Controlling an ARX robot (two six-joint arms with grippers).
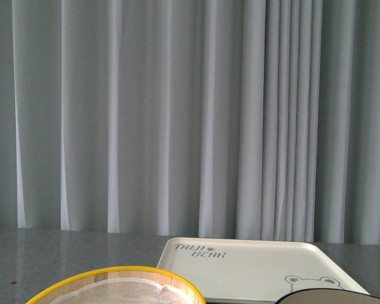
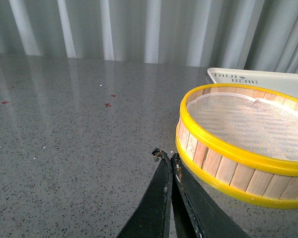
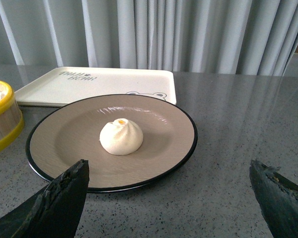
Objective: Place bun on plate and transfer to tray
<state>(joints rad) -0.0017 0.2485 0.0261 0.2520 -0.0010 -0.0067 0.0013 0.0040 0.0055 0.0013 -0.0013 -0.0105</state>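
Observation:
The cream-white bun (image 3: 121,137) sits in the middle of the grey-beige, black-rimmed plate (image 3: 54,144), which rests on the grey counter in front of the cream tray (image 3: 97,84). The tray also shows in the front view (image 1: 253,266) and the left wrist view (image 2: 268,78). A sliver of the plate's rim shows in the front view (image 1: 332,294). My right gripper (image 3: 169,171) is open and empty, near the plate's near edge. My left gripper (image 2: 165,154) is shut and empty, beside the steamer basket.
A round wooden steamer basket (image 2: 238,163) with yellow rims stands left of the tray; it also shows in the front view (image 1: 114,278) and the right wrist view (image 3: 0,119). Grey speckled counter (image 2: 64,148) spreads to the left. White curtains hang behind.

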